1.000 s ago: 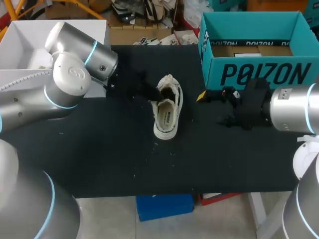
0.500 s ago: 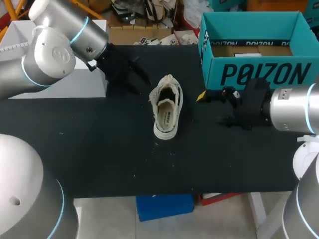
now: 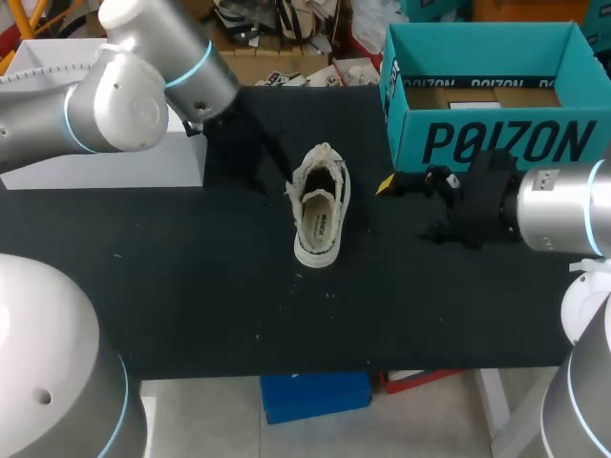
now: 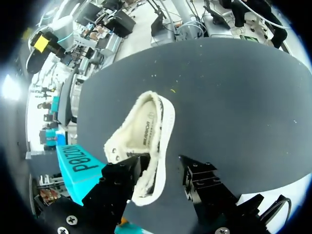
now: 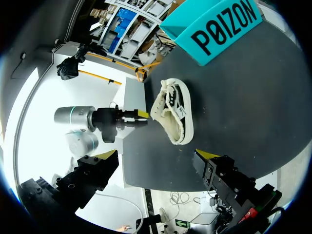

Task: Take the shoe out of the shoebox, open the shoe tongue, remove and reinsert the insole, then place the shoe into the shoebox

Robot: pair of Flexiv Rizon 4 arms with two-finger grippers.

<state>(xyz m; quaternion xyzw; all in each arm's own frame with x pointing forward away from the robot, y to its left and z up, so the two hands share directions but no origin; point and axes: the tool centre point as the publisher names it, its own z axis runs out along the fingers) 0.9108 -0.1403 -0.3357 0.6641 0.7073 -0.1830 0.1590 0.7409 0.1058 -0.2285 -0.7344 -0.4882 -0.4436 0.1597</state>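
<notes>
Up front ran the black matte bench (image 3: 191, 305), flecked with pale specks. Mid-bench lay the cream shoe (image 3: 320, 218), fuzzy-lined, mouth spread wide. The left gripper (image 4: 165, 168) hung released at its far end. The right gripper (image 5: 157, 157) gaped empty, well apart. At the far right corner stood the teal cardboard shoebox (image 3: 496, 143), boldly lettered in black.

2 silver arms (image 3: 115, 81) (image 3: 563, 205) | blue joint rings (image 3: 191, 69) | black end effectors (image 4: 163, 168) (image 5: 158, 156)
</notes>
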